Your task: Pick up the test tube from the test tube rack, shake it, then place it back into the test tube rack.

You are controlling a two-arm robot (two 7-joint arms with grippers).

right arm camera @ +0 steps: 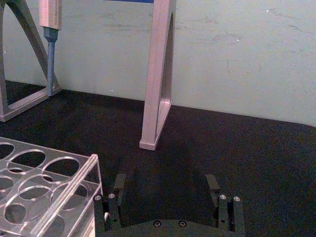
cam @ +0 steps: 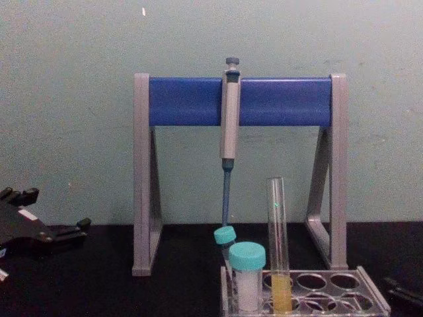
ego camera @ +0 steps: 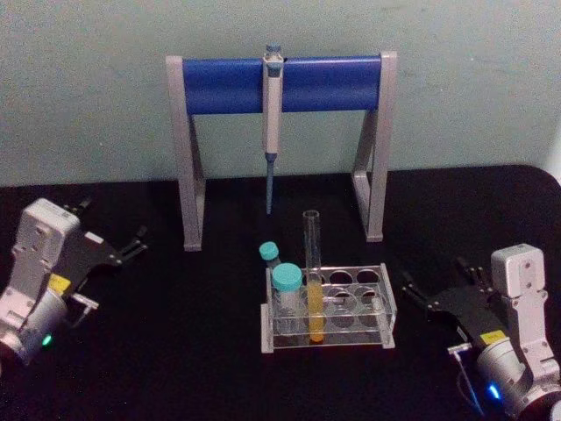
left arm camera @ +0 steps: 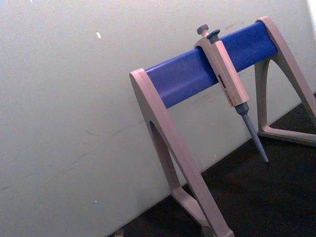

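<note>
Both claws are open and empty above the black table (ego camera: 175,351), the left claw (ego camera: 131,246) near its left edge, the right claw (ego camera: 434,294) just right of the test tube rack (ego camera: 351,338), where the test tube (ego camera: 313,281) stands upright in a front hole.

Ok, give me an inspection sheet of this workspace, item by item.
Surface: black table, bare around the rack.
Job's things: test tube upright in test tube rack, yellow liquid in its lower part.
Clutter: two teal-capped vials in the rack; pipette hanging on the blue-barred stand.
Grippers: left tool open, left of the rack; right tool open, right of the rack; both apart from it.
Cables: a thin one at the right gripper's base.
Surroundings: pale wall behind.
</note>
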